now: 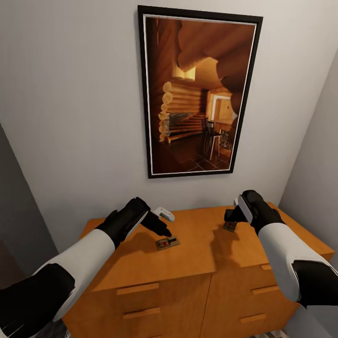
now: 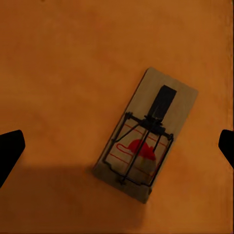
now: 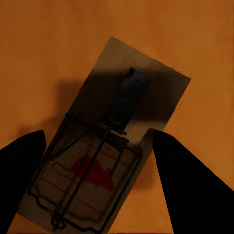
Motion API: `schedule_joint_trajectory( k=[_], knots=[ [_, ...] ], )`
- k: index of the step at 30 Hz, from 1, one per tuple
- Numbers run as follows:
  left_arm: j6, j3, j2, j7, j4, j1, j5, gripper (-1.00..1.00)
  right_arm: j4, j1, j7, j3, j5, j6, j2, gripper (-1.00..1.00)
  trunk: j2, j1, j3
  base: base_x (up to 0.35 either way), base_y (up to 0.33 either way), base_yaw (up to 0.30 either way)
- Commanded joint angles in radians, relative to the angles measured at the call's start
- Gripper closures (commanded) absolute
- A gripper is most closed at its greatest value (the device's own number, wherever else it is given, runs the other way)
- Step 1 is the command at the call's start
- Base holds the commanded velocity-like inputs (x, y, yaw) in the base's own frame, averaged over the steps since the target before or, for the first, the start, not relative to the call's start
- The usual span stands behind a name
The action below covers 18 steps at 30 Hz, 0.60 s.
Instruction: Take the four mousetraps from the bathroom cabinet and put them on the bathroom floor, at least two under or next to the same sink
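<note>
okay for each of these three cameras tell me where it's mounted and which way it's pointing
Head view: from the robot's head, looking forward and down at the orange-brown wooden cabinet and framed picture; both white-and-black arms show.
Left wrist view: above the cabinet top, facing down at a small brown wooden mousetrap; the left gripper fingertips edge the picture.
Right wrist view: closer, facing down at another mousetrap between the right gripper fingers.
Shared: both mousetraps also show in the head view.
</note>
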Motion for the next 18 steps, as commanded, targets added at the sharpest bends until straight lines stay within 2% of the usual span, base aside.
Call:
schedule_joint_trajectory(
  k=[1,5,13,18],
  knots=[
    [0.005,-0.003,-0.002,-0.003,0.000,-0.001,0.000,-1.00,0.001,-0.001,-0.007,-0.002,-0.006,0.004,0.000,1.00,-0.001,0.000,-0.001,0.000,0.000,0.000],
    [0.006,-0.006,-0.018,-0.005,0.002,-0.002,-0.007,-1.00,0.005,-0.001,-0.007,-0.002,-0.006,0.004,0.000,1.00,-0.001,0.000,-0.001,0.000,0.000,0.000],
    [0.009,-0.003,-0.032,-0.002,-0.007,-0.001,-0.069,-1.00,0.006,-0.001,-0.007,-0.002,-0.006,0.004,0.000,1.00,-0.001,0.000,-0.001,0.000,-0.004,0.000],
    [0.010,-0.002,-0.043,0.002,0.002,-0.001,-0.098,-1.00,0.006,-0.001,-0.007,-0.002,-0.006,0.004,0.001,1.00,-0.001,0.000,-0.001,0.000,-0.154,0.000]
  ],
)
